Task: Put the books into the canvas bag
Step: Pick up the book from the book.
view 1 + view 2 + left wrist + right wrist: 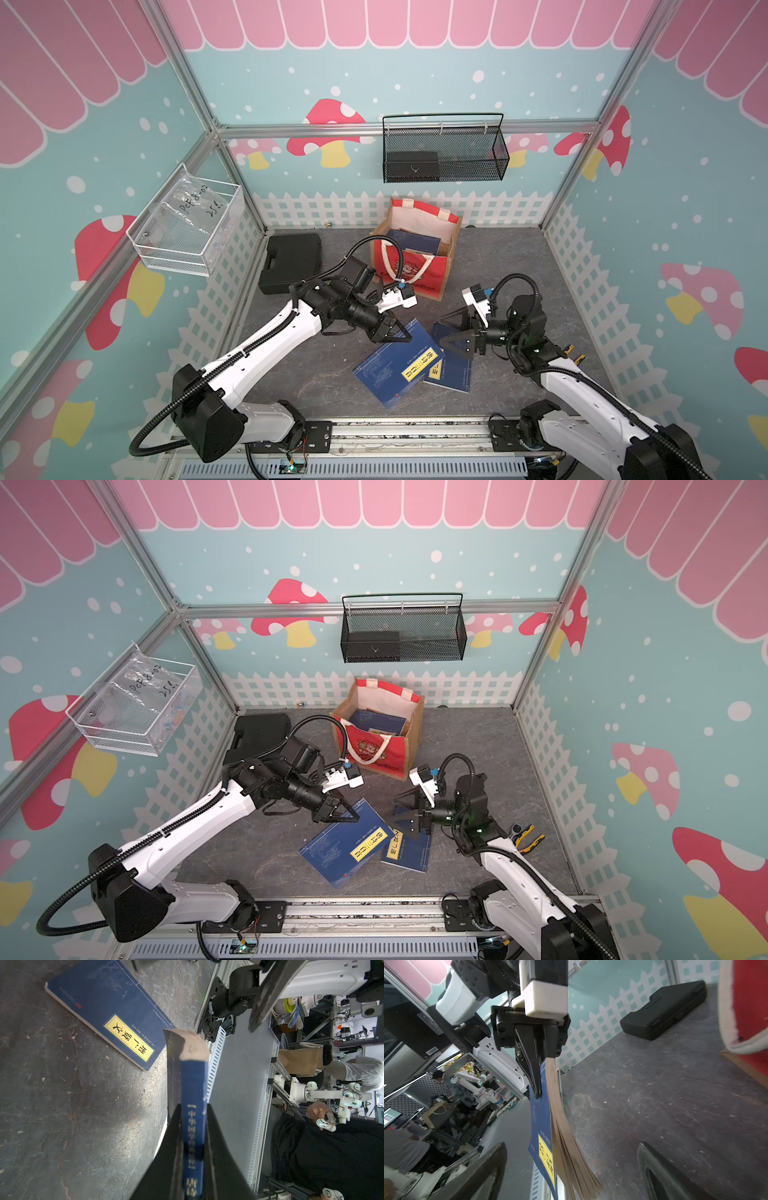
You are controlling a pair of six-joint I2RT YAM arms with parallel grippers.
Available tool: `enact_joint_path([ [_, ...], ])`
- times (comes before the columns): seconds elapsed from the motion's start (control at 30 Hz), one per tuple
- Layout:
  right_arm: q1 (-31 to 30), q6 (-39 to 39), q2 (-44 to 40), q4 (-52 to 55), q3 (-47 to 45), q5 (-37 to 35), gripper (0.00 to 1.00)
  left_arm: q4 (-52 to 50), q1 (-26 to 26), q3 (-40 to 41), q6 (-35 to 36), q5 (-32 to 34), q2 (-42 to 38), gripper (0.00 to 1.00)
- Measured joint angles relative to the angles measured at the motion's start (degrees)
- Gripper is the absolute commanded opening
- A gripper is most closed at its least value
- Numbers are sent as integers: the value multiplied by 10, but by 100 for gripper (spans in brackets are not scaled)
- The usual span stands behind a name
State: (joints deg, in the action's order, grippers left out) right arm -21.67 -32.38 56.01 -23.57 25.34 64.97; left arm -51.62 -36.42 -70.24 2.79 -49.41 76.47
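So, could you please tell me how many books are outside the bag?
2. One blue book hangs from the left claw; the other book lies flat on the floor, partly beneath it. More could be hidden.

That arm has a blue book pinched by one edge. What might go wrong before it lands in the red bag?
1. The left gripper pinches the blue book only near its spine, and the pages fan loose; it may slip or twist.
2. Those splayed pages might snag the rim of the canvas bag.
3. The open right gripper hovers close by, above the second book; the arms might bump.
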Motion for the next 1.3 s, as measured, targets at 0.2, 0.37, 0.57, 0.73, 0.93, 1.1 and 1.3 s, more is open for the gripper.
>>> enact_joint_path([
  [0.2,-53,20,40,2,34,0,79,-1,0,0,7,-13,-7,0],
  [0.37,-86,33,62,2,51,0,42,-1,2,0,7,-14,-8,0],
  [0.57,-92,38,58,13,55,-2,3,-7,9,0,11,-19,-9,0],
  [0.73,-92,40,51,26,63,-5,0,-4,15,0,15,-28,-9,9],
  [0.93,-85,29,51,32,97,-30,0,10,35,1,-3,-10,-22,76],
  [1.1,-33,-9,54,33,157,-57,0,50,69,24,-37,65,-78,95],
  [1.3,38,-76,101,37,263,-101,0,114,141,87,-87,174,-184,99],
])
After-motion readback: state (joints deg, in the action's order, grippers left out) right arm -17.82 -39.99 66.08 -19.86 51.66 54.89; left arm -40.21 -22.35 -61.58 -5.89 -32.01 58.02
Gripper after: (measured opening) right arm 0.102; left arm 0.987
